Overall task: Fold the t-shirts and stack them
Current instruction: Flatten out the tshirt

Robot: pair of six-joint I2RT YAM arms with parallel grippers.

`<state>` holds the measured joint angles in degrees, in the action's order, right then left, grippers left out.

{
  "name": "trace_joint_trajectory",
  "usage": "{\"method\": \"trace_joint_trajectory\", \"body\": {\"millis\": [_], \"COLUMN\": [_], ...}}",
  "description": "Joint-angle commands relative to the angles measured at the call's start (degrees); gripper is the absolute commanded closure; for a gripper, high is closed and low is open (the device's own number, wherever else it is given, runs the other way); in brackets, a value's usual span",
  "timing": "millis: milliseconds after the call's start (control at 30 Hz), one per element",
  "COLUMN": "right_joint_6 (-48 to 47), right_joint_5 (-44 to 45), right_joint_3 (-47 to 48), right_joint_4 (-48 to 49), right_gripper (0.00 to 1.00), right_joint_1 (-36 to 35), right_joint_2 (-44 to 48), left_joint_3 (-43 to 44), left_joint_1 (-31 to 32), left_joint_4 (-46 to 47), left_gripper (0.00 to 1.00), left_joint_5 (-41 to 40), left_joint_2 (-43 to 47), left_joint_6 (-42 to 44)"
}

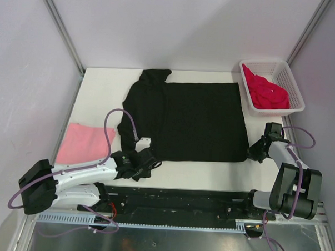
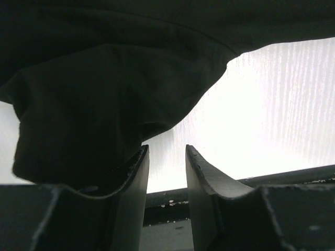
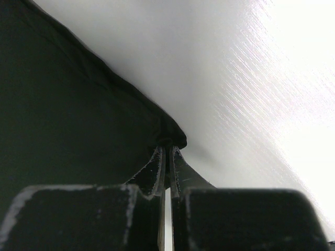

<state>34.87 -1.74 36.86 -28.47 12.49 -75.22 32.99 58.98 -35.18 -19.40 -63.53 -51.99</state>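
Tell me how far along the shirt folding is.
Done: the pink tee lies folded at the table's left edge. In hand: the black tee is spread, its left side rumpled; the right gripper pinches its near right corner, and the left gripper stands open at the near left. Left: the red tee, bunched in the basket, then stacking.
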Motion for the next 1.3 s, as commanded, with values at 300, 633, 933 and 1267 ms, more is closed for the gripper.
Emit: {"method": "trace_joint_trajectory", "body": {"millis": [300,633,933,1267], "right_joint_6": [-0.94,-0.68,-0.88,-1.26], "right_joint_5": [0.73,0.71,1.18,1.59], "right_joint_3": [1.39,1.27,1.28,1.28], "right_joint_4": [0.21,0.61,0.84,0.89], "right_gripper": [1.0,1.0,1.0,1.0], "right_joint_1": [-0.66,-1.72,-2.02,-2.12], "right_joint_2": [0.02,-0.45,-0.85,-1.36], "left_joint_3": [-0.5,1.79,12.51,14.08], "left_joint_1": [-3.08,-4.25,-6.84,-9.98], "left_joint_4": [7.51,7.59,6.88,6.86], "left_gripper": [0.65,0.85,1.0,0.5], "left_joint_5": [-2.4,-2.36,11.82,20.87], "left_joint_2": [-6.78,-9.8,-6.25,-6.64], "left_joint_6": [4.36,7.98,13.66,14.43]}}
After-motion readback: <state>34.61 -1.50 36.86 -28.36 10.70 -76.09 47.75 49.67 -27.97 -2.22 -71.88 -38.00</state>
